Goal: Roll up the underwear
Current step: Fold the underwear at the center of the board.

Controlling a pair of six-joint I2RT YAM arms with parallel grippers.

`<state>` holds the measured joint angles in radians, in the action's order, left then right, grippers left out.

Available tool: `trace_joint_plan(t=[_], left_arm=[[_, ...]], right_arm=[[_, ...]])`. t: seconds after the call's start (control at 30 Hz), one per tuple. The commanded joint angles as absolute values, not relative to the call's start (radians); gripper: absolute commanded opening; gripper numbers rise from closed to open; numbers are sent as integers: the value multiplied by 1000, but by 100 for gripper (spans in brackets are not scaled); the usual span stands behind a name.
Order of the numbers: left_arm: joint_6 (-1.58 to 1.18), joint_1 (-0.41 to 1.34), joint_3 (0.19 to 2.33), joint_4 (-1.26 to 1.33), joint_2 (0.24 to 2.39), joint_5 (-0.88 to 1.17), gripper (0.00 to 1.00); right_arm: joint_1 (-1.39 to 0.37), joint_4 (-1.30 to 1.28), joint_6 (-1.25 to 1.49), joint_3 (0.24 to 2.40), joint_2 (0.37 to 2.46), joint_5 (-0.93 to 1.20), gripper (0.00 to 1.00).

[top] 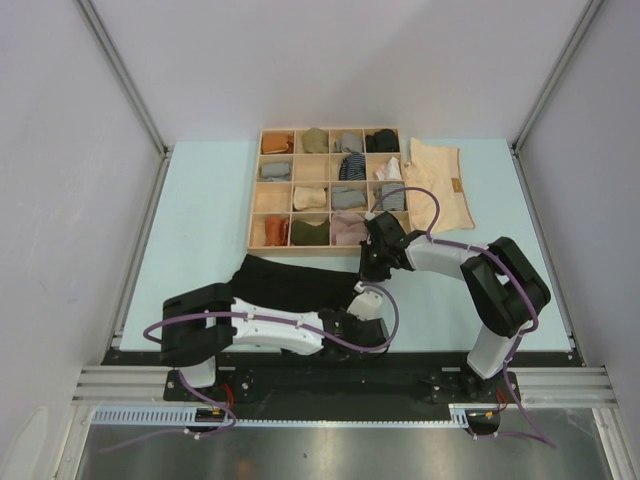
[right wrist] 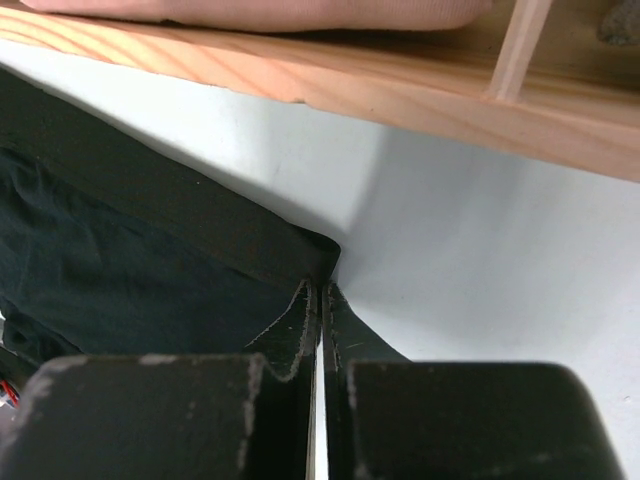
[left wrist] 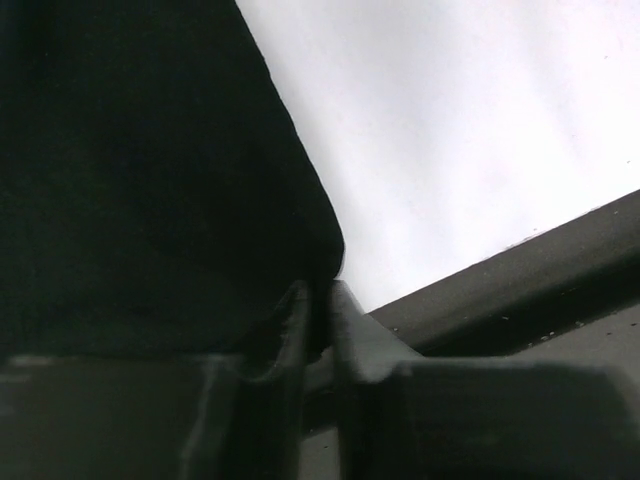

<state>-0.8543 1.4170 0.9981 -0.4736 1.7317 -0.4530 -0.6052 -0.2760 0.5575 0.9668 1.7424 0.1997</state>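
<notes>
On your desk point(top: 200, 220) the black underwear point(top: 290, 283) lies spread just before the wooden tray point(top: 310, 248). Your right fingers point(right wrist: 300, 320) pinch its far right corner, fully closed. Your left fingers point(left wrist: 295, 330) (nearly closed) nip its near right corner.

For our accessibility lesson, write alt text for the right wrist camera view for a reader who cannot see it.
The black two-finger right gripper is shut on the corner of a black cloth underwear garment lying on a pale table. A light wooden compartment tray holding a pink cloth bundle runs above.
</notes>
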Motion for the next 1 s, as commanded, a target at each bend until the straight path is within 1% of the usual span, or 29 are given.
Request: trace_joint_plan(t=[0.0, 0.03, 0.37, 0.53, 0.6, 0.7, 0.8, 0.97], left_arm=[[-801, 1436, 1048, -430, 1755, -456, 2], [-786, 1439, 1061, -420, 1758, -457, 0], [-647, 1454, 1186, -279, 1764, -379, 0], [-620, 1453, 1272, -262, 1802, -333, 0], [-621, 1442, 1269, -239, 1780, -322, 0], [-650, 1404, 1218, -187, 1711, -296, 0], [-693, 1350, 1111, -129, 1632, -246, 0], [-765, 1281, 884, -52, 1478, -225, 0]], right_arm=[[-594, -288, 538, 969, 1706, 143, 0], [-592, -291, 537, 969, 1703, 132, 0], [-508, -415, 460, 971, 1603, 46, 0], [-488, -508, 428, 969, 1497, 2, 0], [-483, -549, 417, 971, 1445, -34, 0], [-482, -592, 420, 979, 1401, -54, 0], [-498, -623, 434, 1009, 1381, -66, 0], [-571, -621, 480, 1072, 1434, -123, 0]])
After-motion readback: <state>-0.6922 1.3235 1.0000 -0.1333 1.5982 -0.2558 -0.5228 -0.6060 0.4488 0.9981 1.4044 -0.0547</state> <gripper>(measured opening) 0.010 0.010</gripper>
